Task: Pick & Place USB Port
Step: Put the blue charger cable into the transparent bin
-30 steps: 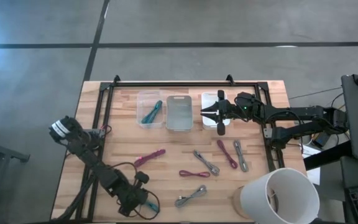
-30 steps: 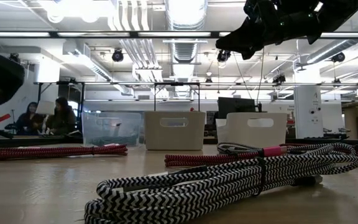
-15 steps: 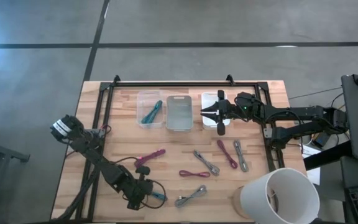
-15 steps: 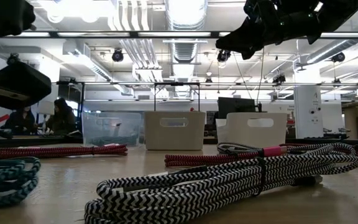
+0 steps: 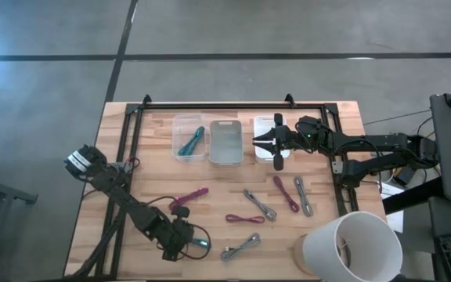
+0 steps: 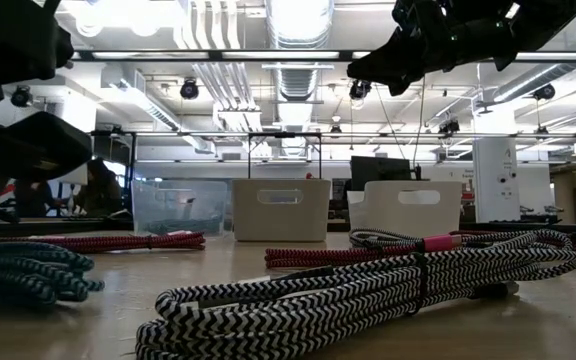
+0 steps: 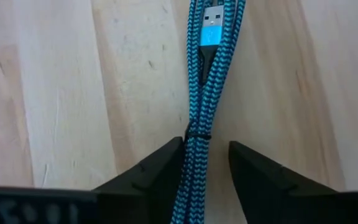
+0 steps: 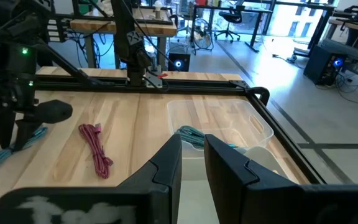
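Left wrist view: left gripper [image 7: 206, 163] is standing parted around the teal cable [image 7: 205, 81] lying on the table [image 7: 61, 93], not pinching, risking a snag on lifting; right gripper [image 5: 263, 142], narrowly parted, is hovering empty above the bins.

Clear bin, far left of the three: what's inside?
One teal cable lies diagonally in the clear bin. The bottom shows around it; whether anything sits beneath the cable cannot be seen.

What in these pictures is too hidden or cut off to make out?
- Teal braided USB cable: in the left wrist view its lower end is hidden between the left pincer fingers.
- Left pincer, high view: too small to judge.
- White open bin: contents hidden under the right pincer.
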